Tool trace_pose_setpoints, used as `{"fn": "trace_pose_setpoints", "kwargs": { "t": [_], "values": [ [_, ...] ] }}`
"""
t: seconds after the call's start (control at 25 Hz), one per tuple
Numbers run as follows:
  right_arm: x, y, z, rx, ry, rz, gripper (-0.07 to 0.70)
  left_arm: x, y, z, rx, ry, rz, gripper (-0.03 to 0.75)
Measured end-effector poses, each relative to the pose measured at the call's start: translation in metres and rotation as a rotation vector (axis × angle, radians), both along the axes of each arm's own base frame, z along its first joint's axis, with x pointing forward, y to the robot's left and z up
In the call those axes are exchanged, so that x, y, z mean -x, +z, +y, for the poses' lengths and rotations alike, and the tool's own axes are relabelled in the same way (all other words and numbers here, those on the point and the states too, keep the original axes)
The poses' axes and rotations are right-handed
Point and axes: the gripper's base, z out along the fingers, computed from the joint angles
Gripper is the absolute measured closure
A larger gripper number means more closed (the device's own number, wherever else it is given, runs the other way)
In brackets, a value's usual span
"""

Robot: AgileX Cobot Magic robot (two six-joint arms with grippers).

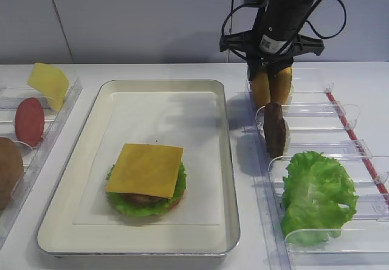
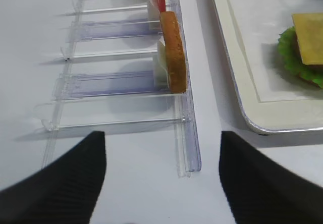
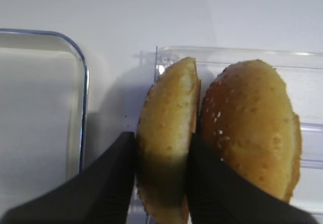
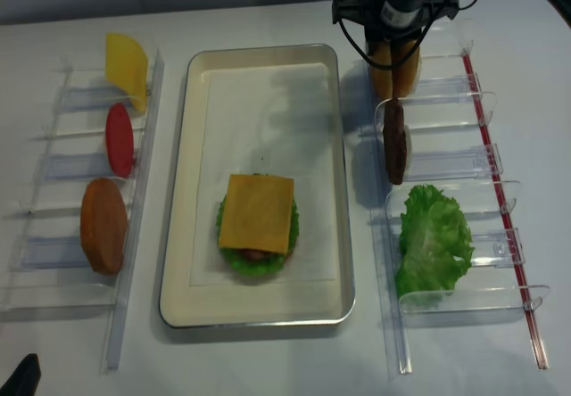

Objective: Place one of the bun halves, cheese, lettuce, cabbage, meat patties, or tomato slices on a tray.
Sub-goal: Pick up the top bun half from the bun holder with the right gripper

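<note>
Right gripper (image 3: 161, 183) clamped on a bun at the far end of the right rack

Nearest the camera, the tray (image 1: 228, 179) holds a stack: bun bottom, lettuce (image 1: 124, 202), a patty barely peeking out, and a cheese slice (image 1: 146, 168) on top. To its right, in the clear rack (image 1: 346, 145), a big frilly lettuce leaf (image 1: 316, 194) stands closest, then a dark patty (image 1: 275, 129) on edge. Behind that patty two golden buns stand upright side by side, and the right gripper's black fingers (image 3: 108, 178) are squeezed shut on the left bun (image 3: 169, 133); the seeded bun top (image 3: 247, 128) touches it on the right. The left rack (image 4: 134, 226) has a bun half (image 4: 103, 225), a tomato slice (image 4: 119, 138) and a cheese slice (image 4: 127, 66) furthest back. The left gripper (image 2: 162, 178) hangs wide open holding nothing, just past the near end of that rack.
</note>
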Motion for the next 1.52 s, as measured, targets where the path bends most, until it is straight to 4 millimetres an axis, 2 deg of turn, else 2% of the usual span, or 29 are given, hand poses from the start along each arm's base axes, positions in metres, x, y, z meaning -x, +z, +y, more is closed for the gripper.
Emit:
{"fn": "trace_pose_setpoints", "kwargs": {
  "t": [1.52],
  "values": [
    [0.0007,0.0002,0.0001,0.009,0.028,0.004,0.357,0.0,0.0,0.0,0.0,0.0,0.0,0.267]
  ]
}}
